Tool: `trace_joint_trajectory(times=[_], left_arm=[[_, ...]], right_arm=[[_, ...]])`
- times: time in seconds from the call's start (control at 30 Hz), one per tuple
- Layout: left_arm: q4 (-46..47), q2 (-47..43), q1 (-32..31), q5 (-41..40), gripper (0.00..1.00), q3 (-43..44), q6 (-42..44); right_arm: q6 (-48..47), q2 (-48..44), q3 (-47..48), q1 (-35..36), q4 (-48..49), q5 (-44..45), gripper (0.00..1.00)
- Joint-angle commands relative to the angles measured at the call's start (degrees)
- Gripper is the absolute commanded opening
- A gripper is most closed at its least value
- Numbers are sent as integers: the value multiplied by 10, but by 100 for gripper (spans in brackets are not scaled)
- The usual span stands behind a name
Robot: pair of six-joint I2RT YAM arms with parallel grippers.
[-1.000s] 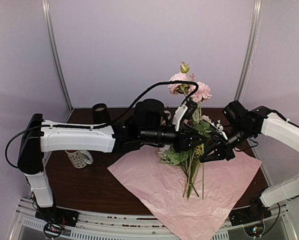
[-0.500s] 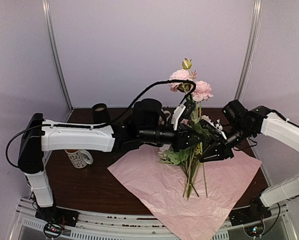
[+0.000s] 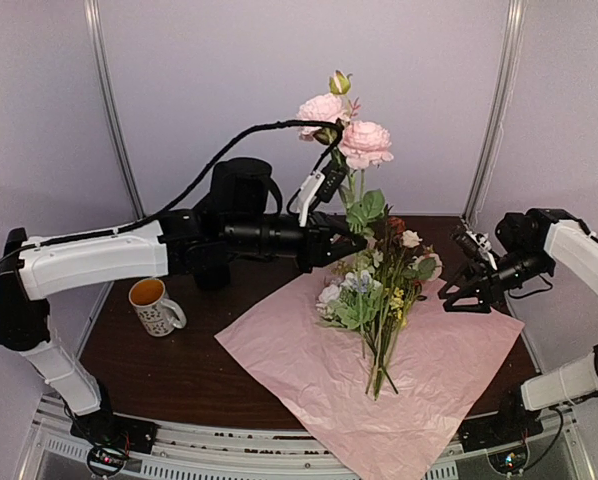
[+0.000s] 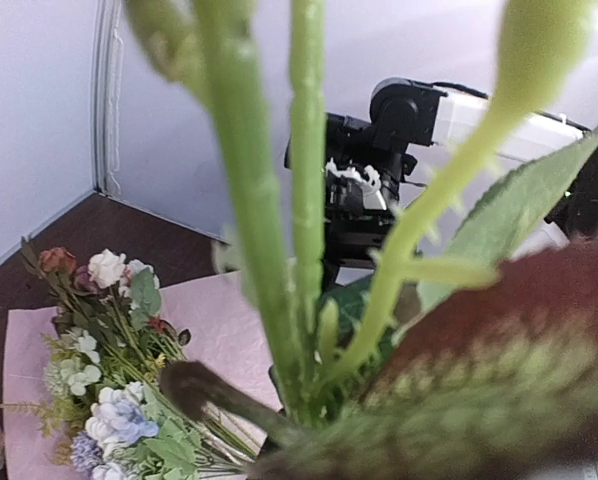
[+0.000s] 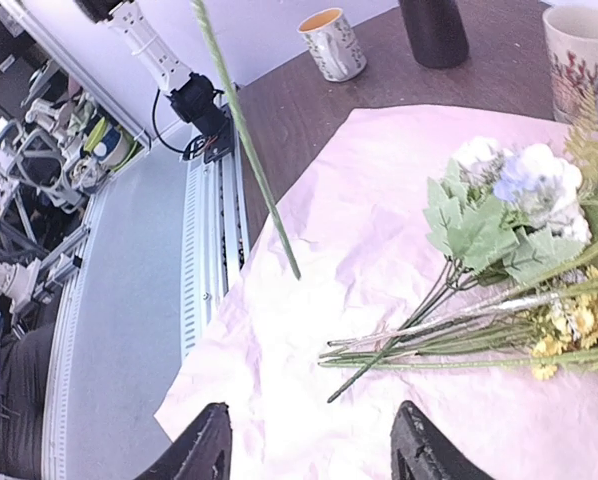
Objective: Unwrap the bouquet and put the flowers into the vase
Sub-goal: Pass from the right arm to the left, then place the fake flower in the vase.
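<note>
Lying nearest, paper sheet (image 3: 309,385): was spread flat under both grippers, so the unwrapping looked done
Remaining flowers (image 3: 379,300): rested on the sheet, below and just right of the left gripper, between the two grippers, heads pointing away from the arm bases
Right gripper (image 3: 461,295): had let go within the last second and drawn back to the right, well clear of the stems; its jaws stood wide with nothing between them
Left gripper (image 3: 354,243): had narrowed onto the stems of the pink blooms and carried them up and to the left, off the bundle
Pink blooms (image 3: 344,125): stood upright above the left gripper, one stem end hanging free over the sheet
Vase (image 5: 434,30): stood beyond the flowers from the right gripper, upright and still without flowers; the left arm (image 3: 129,260) hid it from above
Meaning: the hand-over seemed complete, leaving the left gripper to bring these stems over the vase mouth
</note>
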Motion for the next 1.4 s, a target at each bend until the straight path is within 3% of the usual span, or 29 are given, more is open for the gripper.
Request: trace_joint_trajectory(times=[0.0,0.13,0.23,0.4,0.5,0.63,0.83,1.07,1.37], left_arm=[[-125,-56,26,-58,0,58,83],[-233,-82,51,-155,0,126,129],[-266,-105,77,-237,0,155,151],[-274,-130,128,-340,0,175,202],[-272,-133,152,-381,0,177,232],[-259,-124,177,-417,0,189,265],[-314,-63,238,-398,0,288,255],[-325,-29,271,-386,0,343,255],[-311,-22,318,-337,0,294,208]], right_arm=[[-96,33,4,-58,-82,-31,54],[-113,42,0,-87,-90,-34,52],[-72,35,-8,-87,-43,-30,49],[182,-34,-61,-87,193,24,47],[354,-116,-114,-75,390,136,49],[385,-193,-157,-37,484,264,53],[369,-204,-160,-34,473,261,55],[353,-189,-153,-26,458,265,56],[339,-190,-152,-21,448,273,56]])
